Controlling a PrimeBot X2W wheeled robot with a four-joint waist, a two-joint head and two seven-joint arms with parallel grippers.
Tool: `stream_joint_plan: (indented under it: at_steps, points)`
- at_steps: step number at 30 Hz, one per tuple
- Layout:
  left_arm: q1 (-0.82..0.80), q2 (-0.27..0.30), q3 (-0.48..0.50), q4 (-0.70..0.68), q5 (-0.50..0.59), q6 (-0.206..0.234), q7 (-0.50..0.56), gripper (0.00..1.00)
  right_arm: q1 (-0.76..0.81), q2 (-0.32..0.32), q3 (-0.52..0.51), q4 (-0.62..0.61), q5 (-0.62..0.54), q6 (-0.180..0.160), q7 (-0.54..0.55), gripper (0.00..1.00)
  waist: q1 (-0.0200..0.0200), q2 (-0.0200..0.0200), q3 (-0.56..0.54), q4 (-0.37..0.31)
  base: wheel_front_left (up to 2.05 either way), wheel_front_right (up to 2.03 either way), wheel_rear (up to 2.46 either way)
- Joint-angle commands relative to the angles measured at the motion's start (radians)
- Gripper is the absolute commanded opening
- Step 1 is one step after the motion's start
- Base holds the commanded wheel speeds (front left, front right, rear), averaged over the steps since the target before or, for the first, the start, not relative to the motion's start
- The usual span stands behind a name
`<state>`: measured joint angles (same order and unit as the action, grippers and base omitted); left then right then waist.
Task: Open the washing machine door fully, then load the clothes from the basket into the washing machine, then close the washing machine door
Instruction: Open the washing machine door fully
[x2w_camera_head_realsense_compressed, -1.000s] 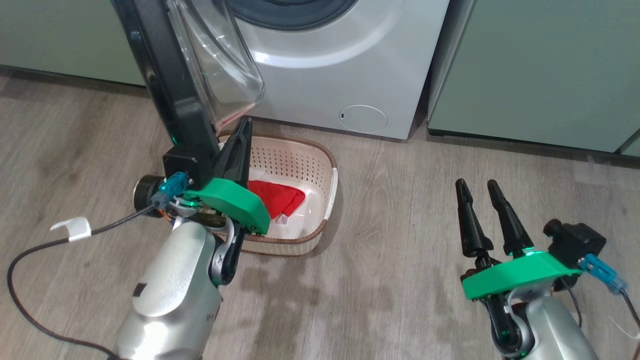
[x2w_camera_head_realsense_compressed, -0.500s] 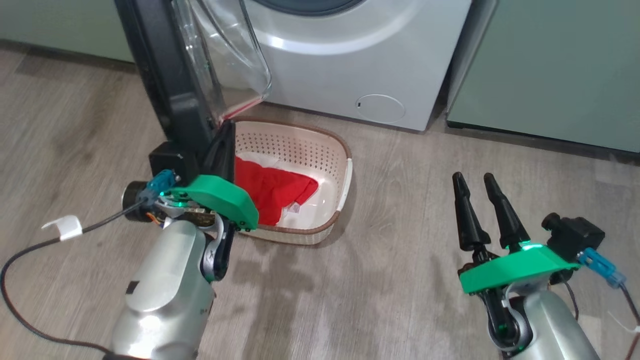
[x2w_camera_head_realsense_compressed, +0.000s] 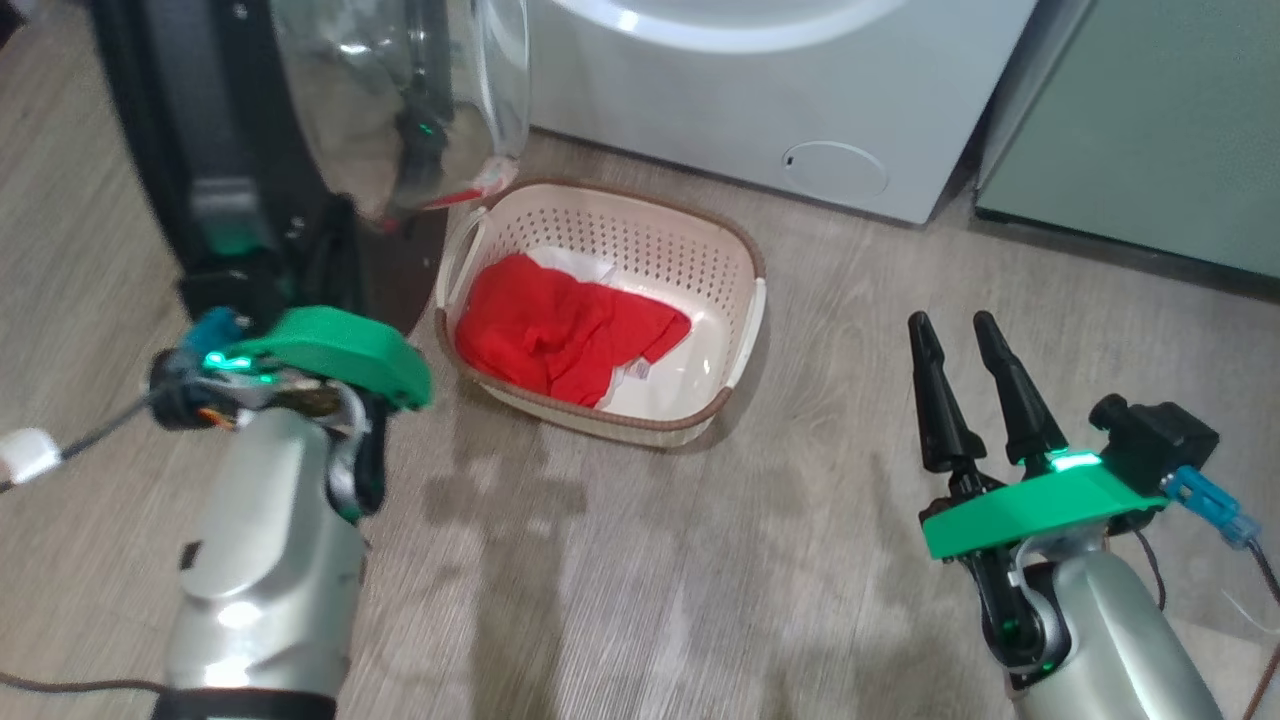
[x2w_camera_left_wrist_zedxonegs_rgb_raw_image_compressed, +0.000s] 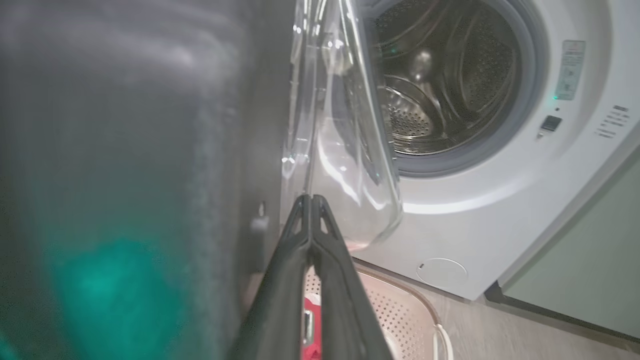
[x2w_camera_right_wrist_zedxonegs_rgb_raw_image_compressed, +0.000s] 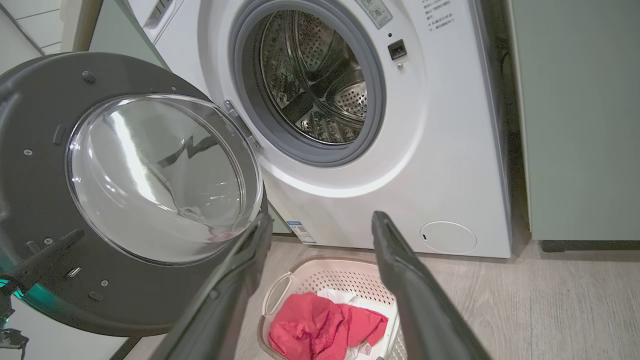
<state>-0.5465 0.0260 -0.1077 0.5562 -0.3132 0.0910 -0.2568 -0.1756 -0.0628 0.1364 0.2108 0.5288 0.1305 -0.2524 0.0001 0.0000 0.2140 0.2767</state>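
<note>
The washing machine door (x2w_camera_head_realsense_compressed: 200, 120), a black rim around a clear glass dome (x2w_camera_right_wrist_zedxonegs_rgb_raw_image_compressed: 160, 170), stands swung out to the left of the white washing machine (x2w_camera_head_realsense_compressed: 750, 100). Its steel drum (x2w_camera_right_wrist_zedxonegs_rgb_raw_image_compressed: 315, 80) is exposed. My left gripper (x2w_camera_left_wrist_zedxonegs_rgb_raw_image_compressed: 311, 198) is shut with nothing between its fingers, its tips against the door's inner side beside the glass. The cream basket (x2w_camera_head_realsense_compressed: 650, 235) sits on the floor before the machine, holding the clothes: a red garment (x2w_camera_head_realsense_compressed: 560, 330) over a white one (x2w_camera_head_realsense_compressed: 575, 265). At the lower right my right gripper (x2w_camera_head_realsense_compressed: 952, 322) hangs open, empty, right of the basket.
Pale green cabinets (x2w_camera_head_realsense_compressed: 1130, 150) flank the machine on the right. A round filter cover (x2w_camera_head_realsense_compressed: 835, 170) sits low on the machine's front. Wood floor (x2w_camera_head_realsense_compressed: 640, 560) stretches between both arms and in front of the basket. A dark cable trails off my left wrist.
The door has swung wider to the left with my shut left gripper against it, uncovering the whole basket. The head camera has shifted too. My right gripper stays open.
</note>
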Motion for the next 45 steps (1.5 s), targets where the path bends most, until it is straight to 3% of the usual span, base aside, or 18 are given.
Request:
stream_joint_plan:
  at_steps: [1,15,31,38,45]
  points:
    - [-0.049,0.024,0.055,-0.038,0.012,-0.002,-0.005,0.0,-0.033,-0.005,0.028,-0.033,-0.008,0.0,-0.009,1.0,-0.0001,0.0,0.017,0.012,0.0,0.0,0.0]
    - [-0.11,0.054,0.353,-0.079,0.117,-0.091,-0.005,0.0,-0.089,-0.053,0.011,-0.044,-0.041,0.0,-0.009,1.0,-0.0001,0.0,0.154,0.032,0.0,0.0,0.0]
    - [-0.274,0.201,0.656,-0.002,0.137,-0.123,-0.005,0.0,-0.13,-0.104,-0.01,-0.084,-0.063,0.0,0.001,1.0,-0.0001,0.0,0.3,0.008,0.0,0.0,0.0]
    - [-0.326,0.256,0.713,0.031,0.17,-0.131,-0.005,0.0,-0.143,-0.104,-0.021,-0.089,-0.072,0.0,0.006,1.0,-0.0001,0.0,0.323,-0.004,0.0,0.0,0.0]
    - [-0.336,0.249,0.723,0.035,0.208,-0.147,-0.005,0.0,-0.141,-0.098,-0.023,-0.078,-0.069,0.0,0.003,1.0,-0.0001,0.0,0.314,-0.007,0.0,0.0,0.0]
